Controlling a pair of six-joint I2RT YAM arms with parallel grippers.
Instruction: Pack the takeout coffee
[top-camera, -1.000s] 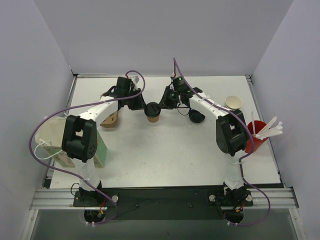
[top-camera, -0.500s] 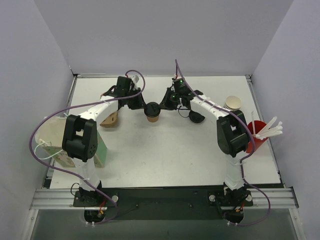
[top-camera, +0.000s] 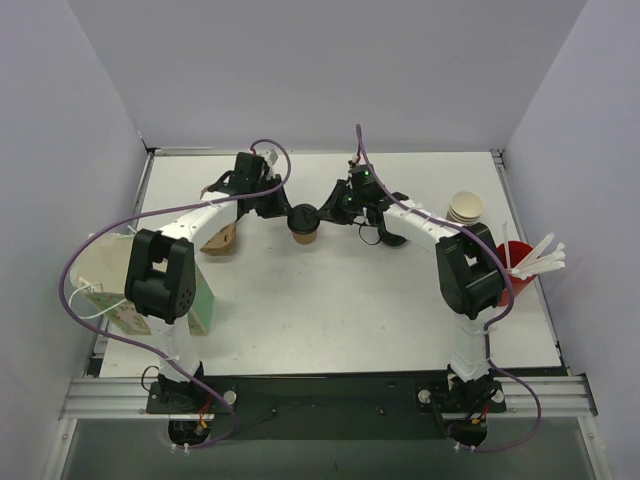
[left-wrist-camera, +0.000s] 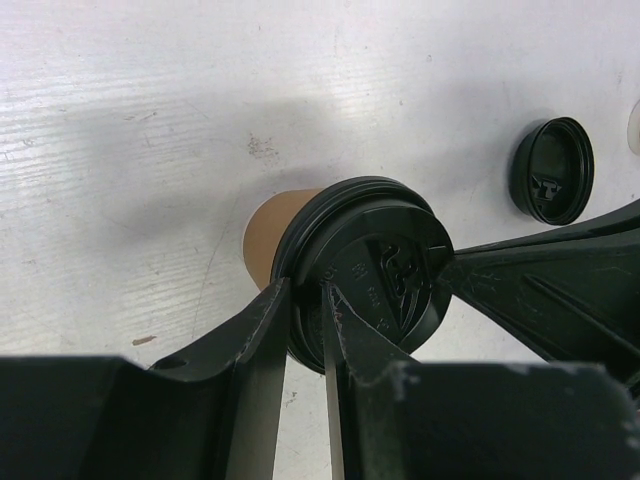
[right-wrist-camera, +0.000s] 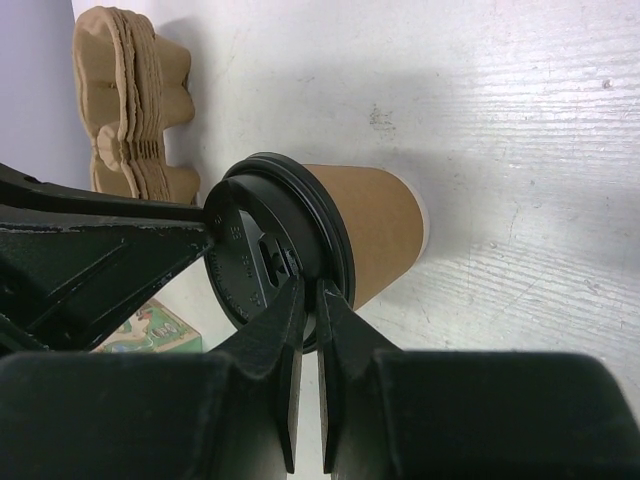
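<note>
The cup (top-camera: 304, 233) stands upright on the desk (top-camera: 330, 300), at about 12 o'clock from its middle, toward the far edge. Its black lid (top-camera: 303, 217) is seated on it. The left fingers (left-wrist-camera: 278, 325) come in from the cup's 10 o'clock and are drawn narrow, pinching the lid's rim, one finger outside it and one on top. The right fingers (right-wrist-camera: 293, 335) come in from 2 o'clock and are almost touching, nipping the rim on the opposite side. The stacked pulp carriers (top-camera: 222, 238) lie near the cup at 9 o'clock, and a spare lid (top-camera: 392, 238) lies near it at 3 o'clock.

The cup is probably light: thin kraft paper with a smooth, slightly slippery wall that dents under a hard squeeze. Whether there is liquid inside cannot be told. The lid is stiffer but only snaps on, so lifting by its rim could pop it off or tilt the cup. A safer hold is likely across the paper body just under the lid, where the rolled lip stiffens the wall, with gentle pressure and the cup kept upright.
</note>
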